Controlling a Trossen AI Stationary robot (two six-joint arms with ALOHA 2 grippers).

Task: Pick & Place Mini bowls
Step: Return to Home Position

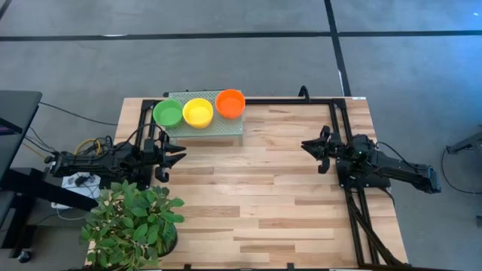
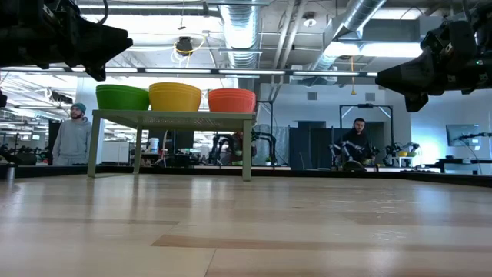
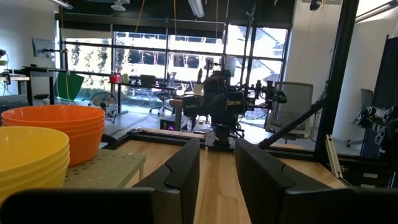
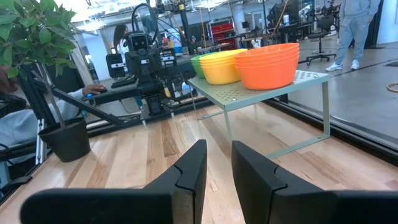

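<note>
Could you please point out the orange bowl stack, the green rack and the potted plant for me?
orange bowl stack [image 1: 230, 103]: high view, inside of the top bowl.
green rack [image 1: 224, 128]: high view, bare part of its top.
potted plant [image 1: 132, 217]: high view, its leaves.

Three mini bowl stacks in row on rack, far-left part of table; left gripper before rack; right gripper well right; potted plant at near-left corner
</note>
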